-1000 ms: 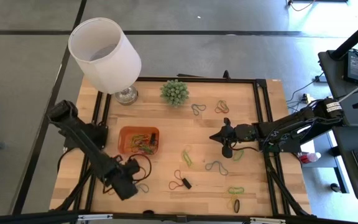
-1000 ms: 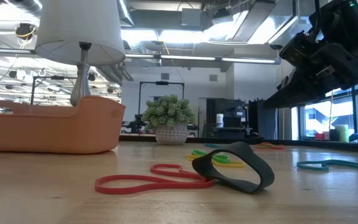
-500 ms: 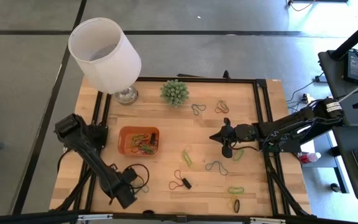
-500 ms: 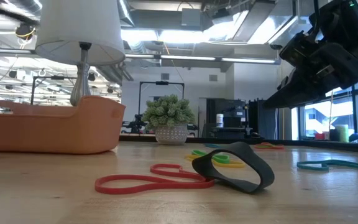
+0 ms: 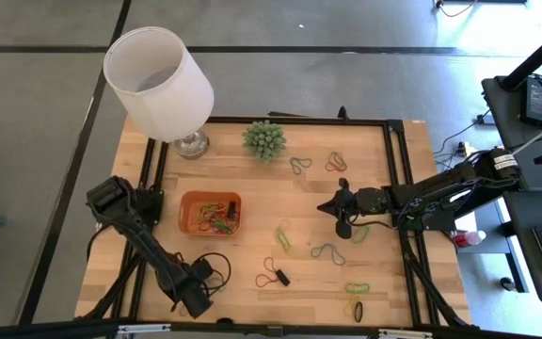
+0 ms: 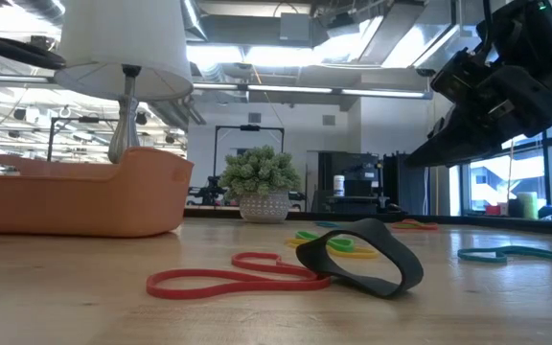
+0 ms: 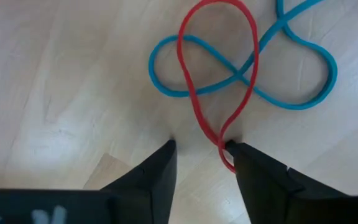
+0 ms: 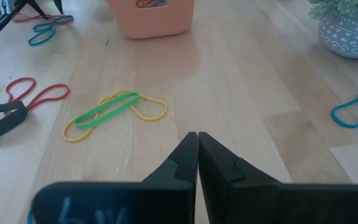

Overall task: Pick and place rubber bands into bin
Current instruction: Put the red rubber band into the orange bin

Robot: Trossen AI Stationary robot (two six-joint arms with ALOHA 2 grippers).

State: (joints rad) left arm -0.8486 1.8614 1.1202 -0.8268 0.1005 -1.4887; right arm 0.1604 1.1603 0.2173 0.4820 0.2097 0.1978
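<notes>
Left fingers (image 7: 201, 146) moved off bin (image 5: 210, 213), spread | thin red loop (image 7: 216, 68) over blue loop (image 7: 253, 68)

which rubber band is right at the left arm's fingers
The red band, looped over the blue one: its narrow tail runs down to the open left gripper, alongside one finger. Every other band lies farther off.
</notes>
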